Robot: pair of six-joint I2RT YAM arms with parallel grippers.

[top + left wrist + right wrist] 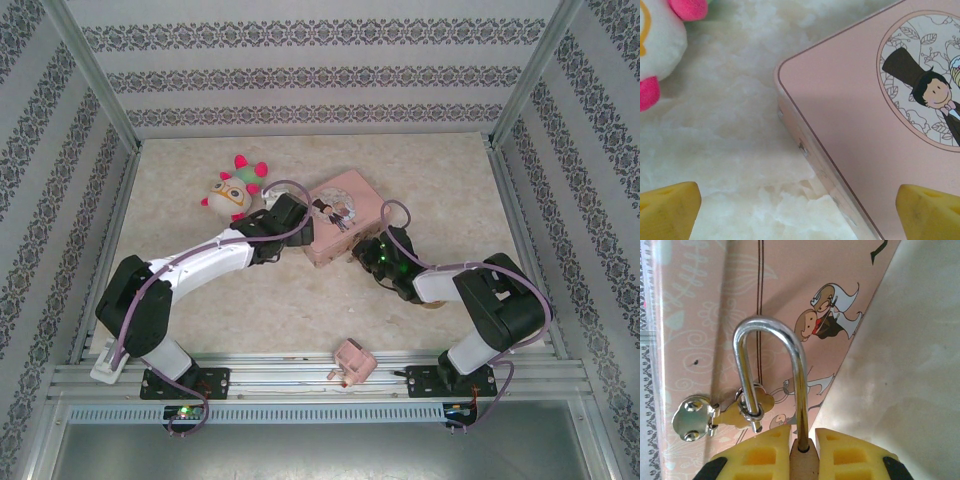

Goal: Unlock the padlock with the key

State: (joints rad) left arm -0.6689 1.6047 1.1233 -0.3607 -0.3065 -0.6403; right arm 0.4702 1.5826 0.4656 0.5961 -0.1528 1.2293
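At the hasp [735,415] on the tin [690,315], right pincer [802,436] pinches the brass padlock [803,462] with silver shackle [771,327]; left pincer [799,205] spread.

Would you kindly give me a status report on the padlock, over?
Left claw open over corner of pink illustrated tin. Right claw shut on small brass padlock, silver shackle through tin's hasp. Plush toy near left claw.

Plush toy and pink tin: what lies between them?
Bare marbled tabletop, in the left wrist view, between the plush toy and the pink tin.

Lab test cell: aluminium frame [320,375], wallpapered walls [320,70]
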